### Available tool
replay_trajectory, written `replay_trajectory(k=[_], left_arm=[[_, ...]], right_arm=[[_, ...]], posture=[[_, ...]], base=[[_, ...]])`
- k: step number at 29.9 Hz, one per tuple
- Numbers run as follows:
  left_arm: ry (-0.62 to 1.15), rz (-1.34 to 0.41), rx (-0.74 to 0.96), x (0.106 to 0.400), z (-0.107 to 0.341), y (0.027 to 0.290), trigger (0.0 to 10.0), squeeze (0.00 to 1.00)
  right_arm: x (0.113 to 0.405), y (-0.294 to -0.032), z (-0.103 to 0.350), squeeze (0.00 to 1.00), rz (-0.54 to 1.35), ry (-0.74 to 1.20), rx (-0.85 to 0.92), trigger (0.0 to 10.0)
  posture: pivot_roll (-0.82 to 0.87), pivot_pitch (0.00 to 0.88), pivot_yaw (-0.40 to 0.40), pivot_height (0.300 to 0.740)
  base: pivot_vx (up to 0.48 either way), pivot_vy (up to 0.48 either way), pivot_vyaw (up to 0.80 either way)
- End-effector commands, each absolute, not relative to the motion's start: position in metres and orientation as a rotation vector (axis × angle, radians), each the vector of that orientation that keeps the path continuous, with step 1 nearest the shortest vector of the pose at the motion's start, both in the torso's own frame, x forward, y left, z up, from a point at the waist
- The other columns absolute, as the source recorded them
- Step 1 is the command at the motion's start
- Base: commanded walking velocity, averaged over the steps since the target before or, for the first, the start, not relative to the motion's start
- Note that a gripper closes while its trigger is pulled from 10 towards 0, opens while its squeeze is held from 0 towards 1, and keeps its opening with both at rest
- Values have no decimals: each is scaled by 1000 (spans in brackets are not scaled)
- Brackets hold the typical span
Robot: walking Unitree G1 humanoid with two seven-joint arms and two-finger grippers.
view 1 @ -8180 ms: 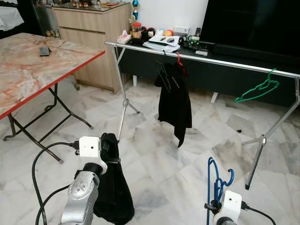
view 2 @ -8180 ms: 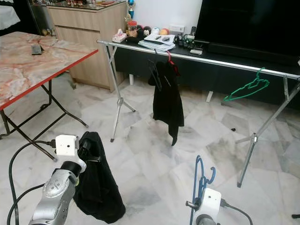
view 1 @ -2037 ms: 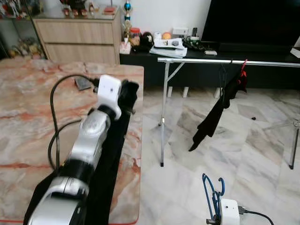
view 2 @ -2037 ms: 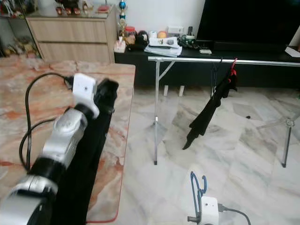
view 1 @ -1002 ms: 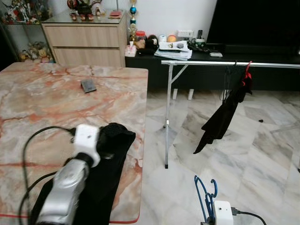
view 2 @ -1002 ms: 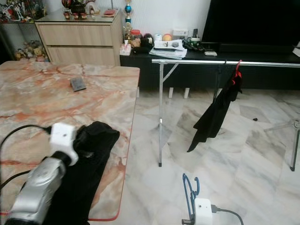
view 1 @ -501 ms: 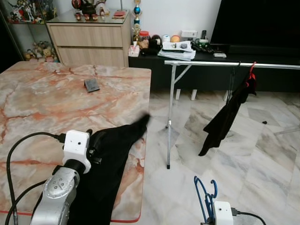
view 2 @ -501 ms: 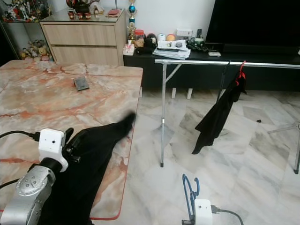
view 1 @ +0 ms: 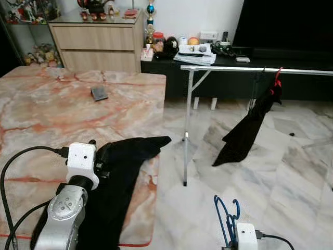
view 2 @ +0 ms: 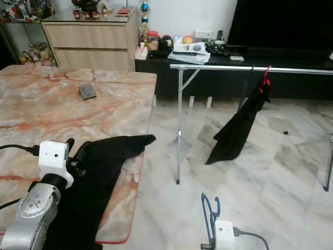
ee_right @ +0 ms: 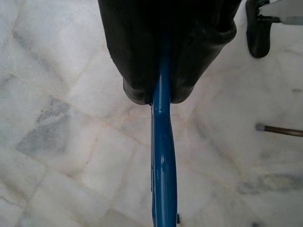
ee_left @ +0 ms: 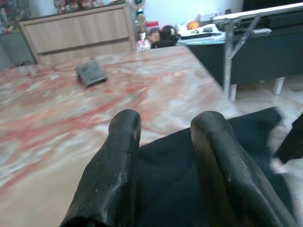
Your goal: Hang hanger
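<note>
The left gripper (ee_left: pixel 163 142) holds its two fingers apart above the black cloth garment (view 1: pixel 122 172), which lies spread on the pink marble-patterned table (view 1: pixel 47 114) — probably laid flat so that a hanger can go into it. The right gripper (ee_right: pixel 163 92) is clenched on the blue plastic hanger (view 1: pixel 227 213), carried low over the white marble floor (view 1: pixel 260 177), its hook upward, I think ready for use. I count one blue hanger and two black garments: the second one (view 1: pixel 250 127) hangs from the silver metal clothes rail (view 1: pixel 250 69). One small dark flat object (view 1: pixel 99 93) also rests on the table.
</note>
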State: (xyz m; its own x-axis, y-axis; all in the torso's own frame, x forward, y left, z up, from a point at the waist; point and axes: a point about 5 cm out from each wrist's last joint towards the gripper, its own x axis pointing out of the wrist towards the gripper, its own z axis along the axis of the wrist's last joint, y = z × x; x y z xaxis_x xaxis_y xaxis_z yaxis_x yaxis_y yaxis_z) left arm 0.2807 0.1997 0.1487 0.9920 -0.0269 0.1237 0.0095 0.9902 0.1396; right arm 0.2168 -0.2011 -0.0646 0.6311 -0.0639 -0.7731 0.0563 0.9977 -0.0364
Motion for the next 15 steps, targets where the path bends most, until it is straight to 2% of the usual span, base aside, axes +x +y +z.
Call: replay_trajectory(k=[1, 15], left_arm=[[-140, -28, 146, 283, 153, 195, 10000, 0], [-152, -15, 147, 285, 156, 195, 10000, 0]], right_arm=[[216, -206, -64, 0, -79, 892, -14, 10000], [217, -206, -64, 0, -80, 890, -15, 10000]], posture=[[74, 36, -2, 740], [74, 44, -5, 740]], base=[[0, -480, 0], [0, -480, 0]])
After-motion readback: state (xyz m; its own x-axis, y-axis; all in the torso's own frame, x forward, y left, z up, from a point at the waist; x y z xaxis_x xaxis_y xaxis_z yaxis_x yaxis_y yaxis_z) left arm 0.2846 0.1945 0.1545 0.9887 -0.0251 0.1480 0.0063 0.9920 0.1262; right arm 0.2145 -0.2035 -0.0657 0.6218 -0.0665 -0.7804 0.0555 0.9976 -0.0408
